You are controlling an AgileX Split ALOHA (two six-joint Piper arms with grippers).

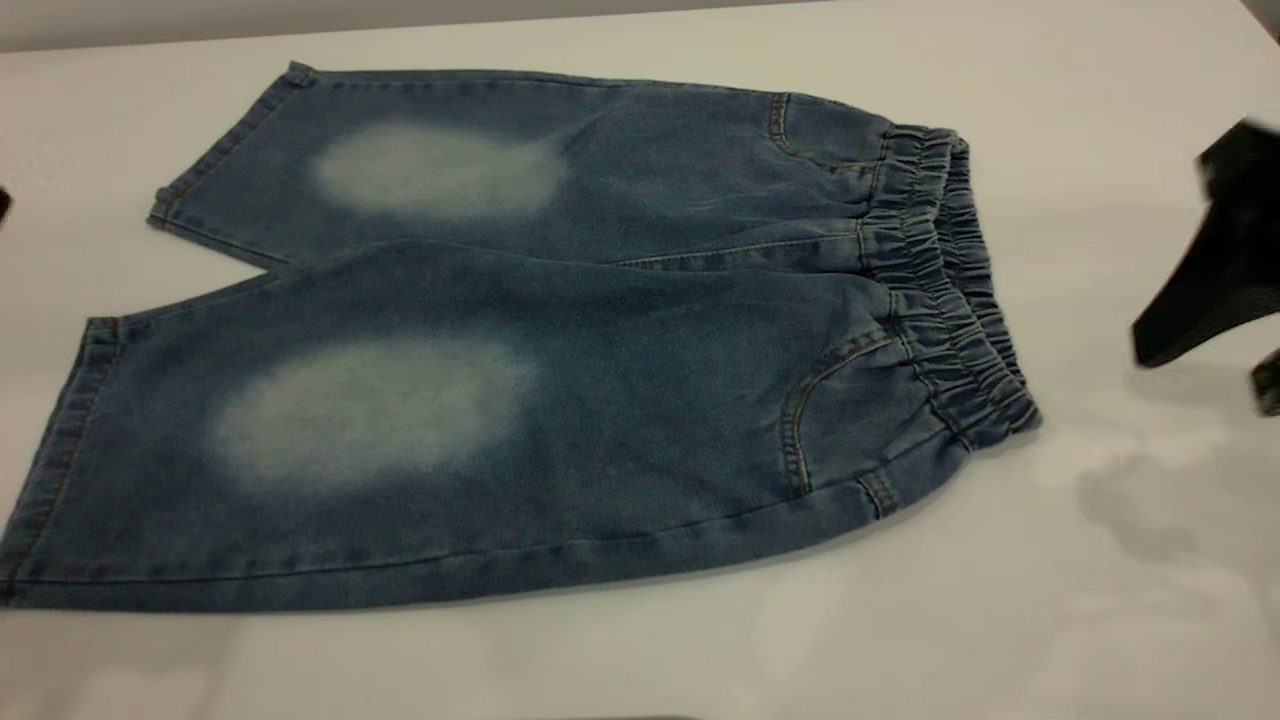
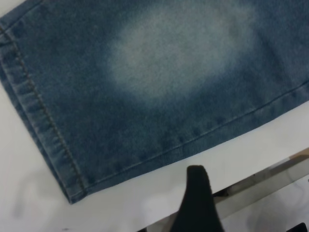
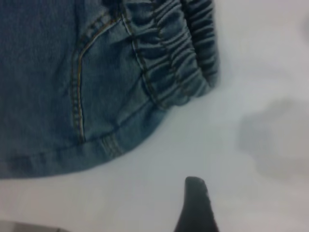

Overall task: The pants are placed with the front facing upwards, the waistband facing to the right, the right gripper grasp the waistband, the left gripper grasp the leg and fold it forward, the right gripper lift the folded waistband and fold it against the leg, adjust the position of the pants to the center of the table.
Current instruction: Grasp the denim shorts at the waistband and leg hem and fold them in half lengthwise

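Looking at it, the denim pants (image 1: 560,340) lie flat and unfolded on the tabletop (image 1: 1100,620), waistband (image 1: 945,290) untouched, right end effector (image 1: 1215,290) hovering beside it, left end effector (image 2: 198,203) near the leg hem; can't tell either's grip, so all folding remains.

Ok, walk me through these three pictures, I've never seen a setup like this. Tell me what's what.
The wide picture comes from a camera outside the robot, looking down on a white table. Blue denim pants lie flat, front up, with the ruched waistband toward the right. The black shape at the right edge is the right end effector, the robot arm's grasping part, off the cloth. The other two pictures come from cameras on each arm's wrist: one looks at a leg hem, the other at the waistband corner. Each shows a dark fingertip. Nothing is held yet.
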